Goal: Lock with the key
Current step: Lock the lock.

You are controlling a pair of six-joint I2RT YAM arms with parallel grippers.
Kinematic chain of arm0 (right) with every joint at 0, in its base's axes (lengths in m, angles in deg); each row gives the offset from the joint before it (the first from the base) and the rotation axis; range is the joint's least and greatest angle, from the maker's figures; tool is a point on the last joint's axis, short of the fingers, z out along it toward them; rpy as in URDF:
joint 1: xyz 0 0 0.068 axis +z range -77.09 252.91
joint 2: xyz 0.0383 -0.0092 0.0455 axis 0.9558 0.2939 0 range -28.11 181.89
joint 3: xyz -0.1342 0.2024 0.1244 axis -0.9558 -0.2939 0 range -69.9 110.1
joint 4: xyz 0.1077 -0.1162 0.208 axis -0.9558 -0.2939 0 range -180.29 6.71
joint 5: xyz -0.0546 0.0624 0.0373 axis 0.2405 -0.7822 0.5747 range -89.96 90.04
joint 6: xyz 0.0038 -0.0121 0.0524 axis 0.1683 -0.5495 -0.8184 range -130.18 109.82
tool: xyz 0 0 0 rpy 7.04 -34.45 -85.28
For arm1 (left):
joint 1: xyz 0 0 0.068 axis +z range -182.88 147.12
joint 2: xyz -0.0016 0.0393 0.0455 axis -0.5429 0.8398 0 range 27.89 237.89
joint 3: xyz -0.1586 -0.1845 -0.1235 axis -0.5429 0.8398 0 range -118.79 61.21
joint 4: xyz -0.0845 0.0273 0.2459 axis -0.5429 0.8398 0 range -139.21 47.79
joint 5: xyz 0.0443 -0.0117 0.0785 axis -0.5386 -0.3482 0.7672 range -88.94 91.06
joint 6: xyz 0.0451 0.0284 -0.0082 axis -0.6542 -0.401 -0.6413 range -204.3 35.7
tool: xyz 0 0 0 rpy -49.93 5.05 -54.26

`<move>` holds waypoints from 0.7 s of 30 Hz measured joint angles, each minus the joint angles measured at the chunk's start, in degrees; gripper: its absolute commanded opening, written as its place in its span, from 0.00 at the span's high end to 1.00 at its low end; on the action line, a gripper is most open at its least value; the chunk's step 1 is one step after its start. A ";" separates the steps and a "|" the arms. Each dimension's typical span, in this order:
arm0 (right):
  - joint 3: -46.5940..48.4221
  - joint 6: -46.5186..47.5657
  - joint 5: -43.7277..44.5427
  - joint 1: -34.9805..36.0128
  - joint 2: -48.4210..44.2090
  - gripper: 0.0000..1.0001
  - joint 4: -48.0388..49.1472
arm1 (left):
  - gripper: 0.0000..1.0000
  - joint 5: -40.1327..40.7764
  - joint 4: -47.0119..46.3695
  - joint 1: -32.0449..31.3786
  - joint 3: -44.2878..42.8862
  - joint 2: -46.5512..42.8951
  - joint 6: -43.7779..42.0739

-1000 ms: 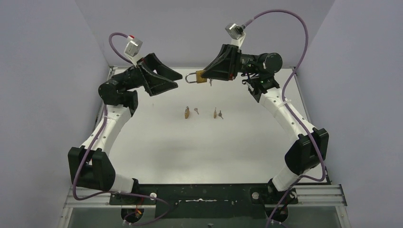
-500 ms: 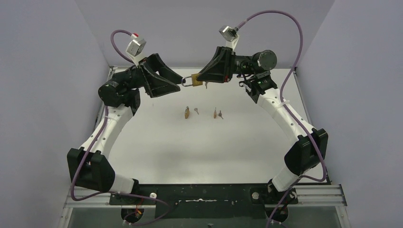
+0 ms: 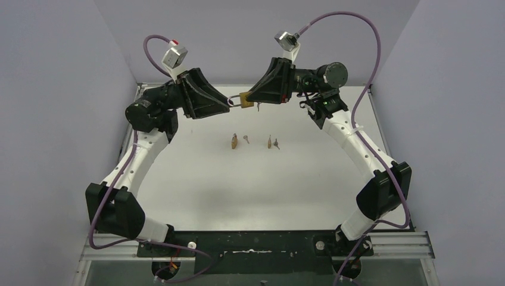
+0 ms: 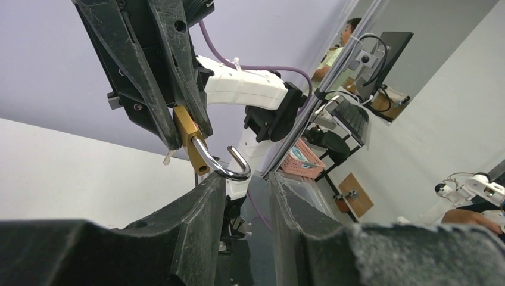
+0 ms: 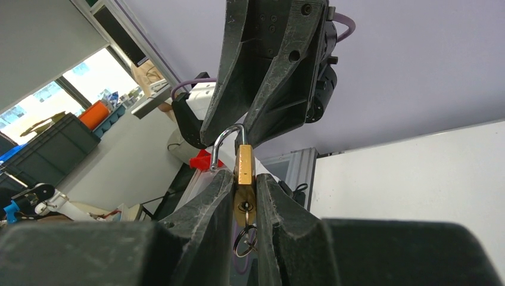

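Above the far middle of the white tabletop (image 3: 256,179), the right gripper (image 5: 241,179) is clenched on the body of a small brass padlock (image 5: 244,170), held clear of the surface. The lock's steel shackle (image 5: 220,140) stands open, its free end out of the body. A small key (image 5: 245,208) sits in the keyhole at the base, with a wire ring (image 5: 242,241) hanging from it.

The left gripper (image 4: 247,179) meets the shackle's curve tip-on. Its jaws stand narrowly apart, and whether they pinch the steel cannot be told.

Closer in, near the table's centre, a second brass padlock (image 3: 235,141) lies with a loose key (image 3: 245,139) just beside it. A third lock-and-key pair (image 3: 271,142) lies near that, toward the right arm's side.
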 measured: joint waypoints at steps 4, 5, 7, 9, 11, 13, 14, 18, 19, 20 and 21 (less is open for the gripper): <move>0.00 0.02 0.00 0.00 0.00 1.00 0.02 | 0.58 0.00 0.02 -0.11 -0.70 0.68 0.39; 0.00 0.07 -0.02 0.00 0.00 1.00 0.00 | 0.57 0.04 0.07 -0.13 -0.79 0.83 0.44; 0.00 0.15 -0.15 0.00 0.00 1.00 -0.09 | 0.57 0.04 0.24 -0.13 -0.81 1.07 0.52; 0.00 0.17 -0.20 0.00 0.00 1.00 -0.11 | 0.57 0.04 0.33 -0.13 -0.81 1.44 0.55; 0.00 0.20 -0.22 0.00 0.00 1.00 -0.15 | 0.61 0.07 0.59 -0.13 -0.81 1.90 0.55; 0.00 0.20 -0.22 0.00 0.00 1.00 -0.15 | 0.66 0.04 0.92 -0.13 -0.81 2.34 0.59; 0.00 0.20 -0.22 0.00 0.00 1.00 -0.15 | 0.68 0.07 1.11 -0.13 -0.81 2.47 0.63; 0.00 0.22 -0.24 0.00 0.00 1.00 -0.15 | 0.71 0.07 1.79 -0.13 -0.83 2.56 0.44; 0.00 0.22 -0.26 0.00 0.00 1.00 -0.15 | 0.73 0.07 2.01 -0.13 -0.90 2.56 0.37; 0.00 0.22 -0.28 0.00 0.00 1.00 -0.15 | 0.75 0.09 2.38 -0.13 -0.92 2.56 0.26; 0.00 0.22 -0.33 0.00 0.00 1.00 -0.15 | 0.78 0.09 2.71 -0.13 -0.96 2.56 0.15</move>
